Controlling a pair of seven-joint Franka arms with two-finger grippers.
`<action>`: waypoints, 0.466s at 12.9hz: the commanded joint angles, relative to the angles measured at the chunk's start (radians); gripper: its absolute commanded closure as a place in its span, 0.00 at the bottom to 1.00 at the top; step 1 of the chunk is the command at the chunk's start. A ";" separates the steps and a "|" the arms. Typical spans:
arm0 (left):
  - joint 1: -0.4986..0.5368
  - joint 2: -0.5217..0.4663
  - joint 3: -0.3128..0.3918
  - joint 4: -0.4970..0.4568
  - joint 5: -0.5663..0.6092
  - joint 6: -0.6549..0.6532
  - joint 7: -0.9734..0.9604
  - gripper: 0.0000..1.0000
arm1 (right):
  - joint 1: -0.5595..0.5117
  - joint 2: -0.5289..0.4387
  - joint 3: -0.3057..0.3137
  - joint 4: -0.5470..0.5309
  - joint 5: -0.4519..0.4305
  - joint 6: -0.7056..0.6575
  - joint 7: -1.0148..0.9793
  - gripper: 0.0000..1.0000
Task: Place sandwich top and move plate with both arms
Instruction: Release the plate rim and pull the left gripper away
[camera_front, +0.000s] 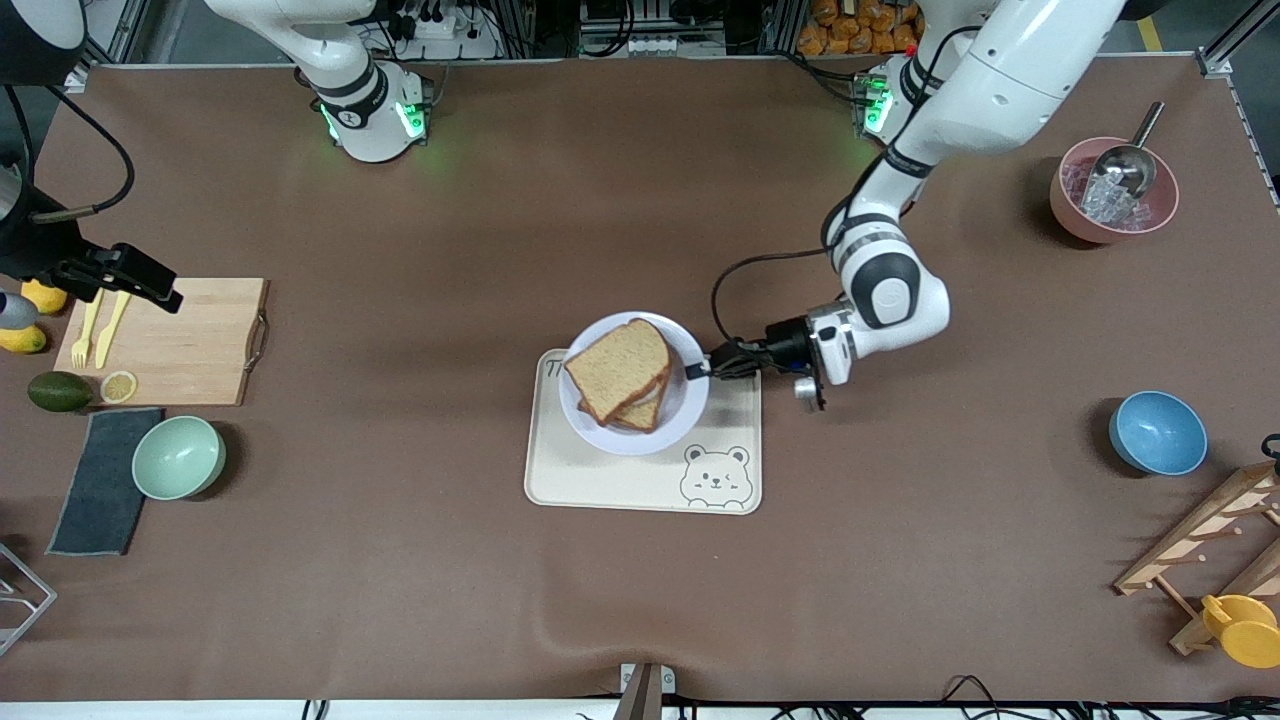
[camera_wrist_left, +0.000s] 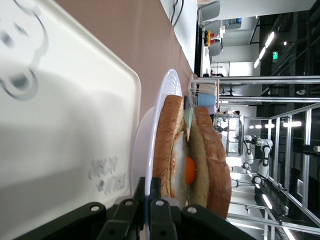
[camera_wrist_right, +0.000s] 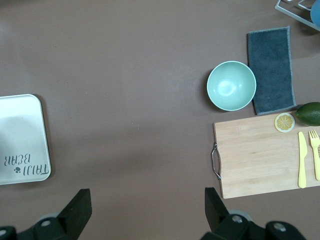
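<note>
Left gripper, pinched on the plate rim at 3 o'clock; sandwich top lying tilted on the egg slice, plate held above tray; right gripper spread wide, waiting above the cutting board.

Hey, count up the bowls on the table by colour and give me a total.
Green bowl: 1
Blue bowl: 1
Pink bowl, holding ice and a scoop: 1
Total: 3
</note>
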 joint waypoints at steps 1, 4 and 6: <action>0.070 0.063 -0.013 0.075 0.097 -0.011 -0.016 1.00 | -0.005 -0.006 0.004 0.005 -0.007 -0.010 0.017 0.00; 0.084 0.134 -0.010 0.124 0.122 -0.013 -0.006 1.00 | -0.007 -0.006 0.001 0.004 -0.007 -0.018 0.017 0.00; 0.082 0.166 -0.009 0.141 0.123 -0.013 -0.004 1.00 | -0.021 -0.003 -0.001 0.004 -0.007 -0.030 0.016 0.00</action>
